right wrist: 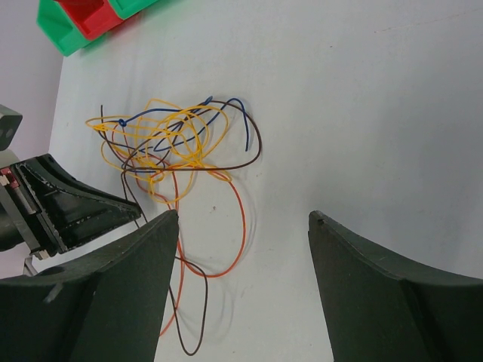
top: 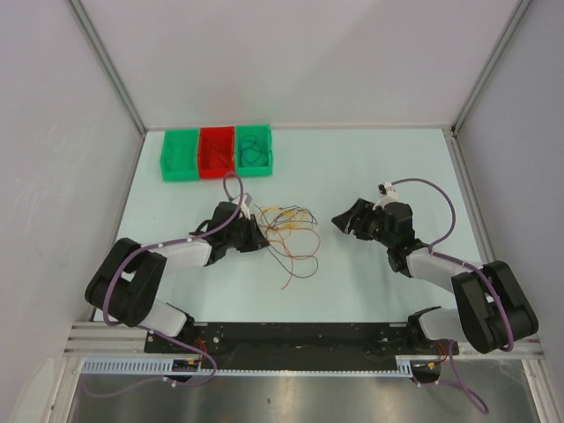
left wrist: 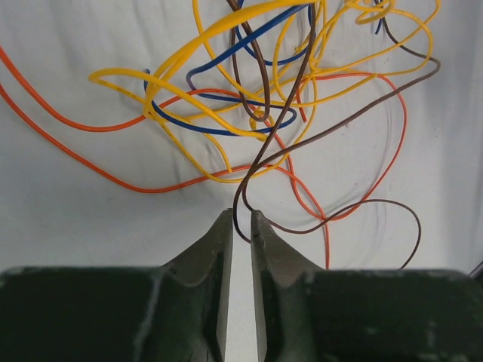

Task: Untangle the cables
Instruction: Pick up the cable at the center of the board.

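Note:
The cables (top: 286,231) lie in a loose tangle of yellow, orange, blue and brown loops on the pale table, between the two arms. My left gripper (top: 261,238) sits at the tangle's left edge. In the left wrist view its jaws (left wrist: 241,217) stand a narrow gap apart, and a loop of the brown cable (left wrist: 347,121) passes between the tips, thinner than the gap. My right gripper (top: 345,220) hangs to the right of the tangle. In the right wrist view it (right wrist: 245,215) is wide open and empty, with the cables (right wrist: 170,139) ahead and to its left.
Three small bins stand in a row at the back left: a green bin (top: 181,152), a red bin (top: 216,152) and another green bin (top: 254,148) with dark wire in it. Grey walls close the table on three sides.

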### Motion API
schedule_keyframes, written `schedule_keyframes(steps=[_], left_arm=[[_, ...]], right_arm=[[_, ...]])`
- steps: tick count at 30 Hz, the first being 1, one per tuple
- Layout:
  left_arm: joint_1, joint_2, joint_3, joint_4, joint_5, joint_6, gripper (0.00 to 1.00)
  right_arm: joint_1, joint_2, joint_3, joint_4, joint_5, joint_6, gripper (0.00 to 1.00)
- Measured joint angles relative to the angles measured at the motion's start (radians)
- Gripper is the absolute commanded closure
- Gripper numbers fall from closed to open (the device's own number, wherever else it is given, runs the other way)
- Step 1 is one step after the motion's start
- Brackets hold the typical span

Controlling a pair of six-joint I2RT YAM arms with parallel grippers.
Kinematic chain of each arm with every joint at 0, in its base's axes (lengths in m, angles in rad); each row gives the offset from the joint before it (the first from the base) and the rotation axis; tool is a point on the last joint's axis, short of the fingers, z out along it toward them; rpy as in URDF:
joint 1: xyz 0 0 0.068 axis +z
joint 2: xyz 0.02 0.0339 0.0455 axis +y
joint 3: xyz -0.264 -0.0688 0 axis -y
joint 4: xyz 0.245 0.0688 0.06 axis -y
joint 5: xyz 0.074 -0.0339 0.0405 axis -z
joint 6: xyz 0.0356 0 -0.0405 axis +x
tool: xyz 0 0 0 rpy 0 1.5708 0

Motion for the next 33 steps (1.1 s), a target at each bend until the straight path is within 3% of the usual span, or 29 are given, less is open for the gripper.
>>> schedule_keyframes(steps=[4,10,19,27,33], left_arm=[[-0.003,0.000,0.000,0.009,0.004,-0.003,0.99],[-0.013,-0.049,0.002,-0.040,-0.003,-0.001,1.00],[-0.016,-0.285,0.127,-0.275,-0.060,0.028,1.00],[-0.017,-0.389,0.381,-0.502,-0.114,0.098,0.99],[-0.017,-0.387,0.716,-0.638,-0.142,0.166,0.99]], right_arm=[[0.000,0.000,0.000,0.000,0.000,0.000,0.26],[0.000,0.000,0.000,0.000,0.000,0.000,0.26],[0.000,0.000,0.000,0.000,0.000,0.000,0.26],[0.000,0.000,0.000,0.000,0.000,0.000,0.26],[0.000,0.000,0.000,0.000,0.000,0.000,0.26]])
